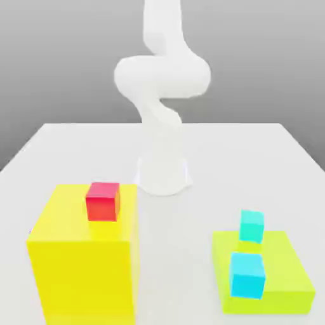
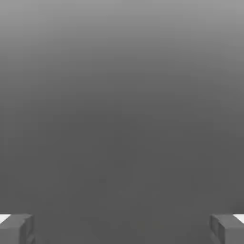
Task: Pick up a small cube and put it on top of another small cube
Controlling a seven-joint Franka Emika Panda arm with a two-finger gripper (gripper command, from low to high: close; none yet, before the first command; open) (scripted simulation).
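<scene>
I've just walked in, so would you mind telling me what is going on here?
Nothing is being handled right now: the robot arm's claw is open and empty. The red cube sits on the tall yellow block, at the exterior view's left. At its right, two small blue-toned cubes rest apart on a low green block. No small cube is stacked on another yet.

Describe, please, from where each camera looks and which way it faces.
Exterior view: off the arm, facing the robot's base across the table, looking somewhat down on the red cube and yellow block; the white arm shows.
Hand view: on the hand, looking out past two parted fingers at plain grey.
Shared: no cube or block; only parts of the same robot.
</scene>
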